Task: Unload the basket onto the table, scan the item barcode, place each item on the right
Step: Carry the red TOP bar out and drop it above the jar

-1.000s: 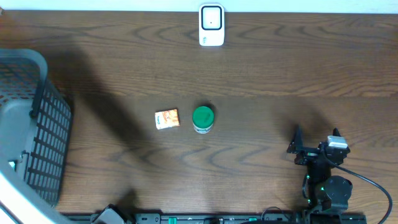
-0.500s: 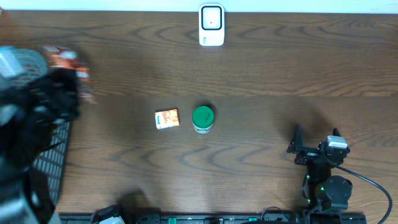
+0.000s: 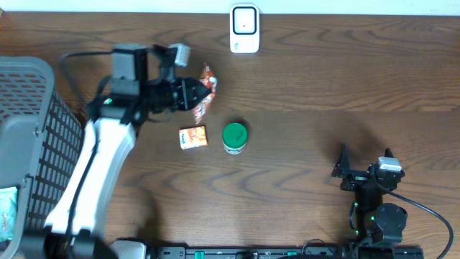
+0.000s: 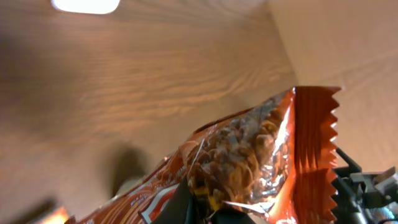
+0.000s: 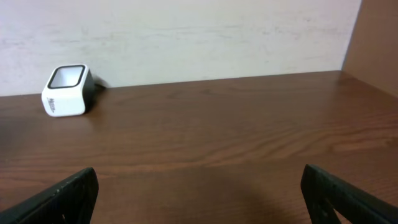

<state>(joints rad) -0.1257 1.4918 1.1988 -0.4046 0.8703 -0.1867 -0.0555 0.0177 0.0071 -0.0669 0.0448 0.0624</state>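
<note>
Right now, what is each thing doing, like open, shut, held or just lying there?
Shiny orange crinkly snack bag: pinched, held above the table.
Left gripper: shut on that bag.
Right gripper: open, empty.
Small orange cardboard box: lying flat, untouched.
Green-lidded round jar: upright, lid on.
White boxy barcode scanner: standing at the far edge.
Grey plastic mesh basket: sitting at the left edge.
</note>
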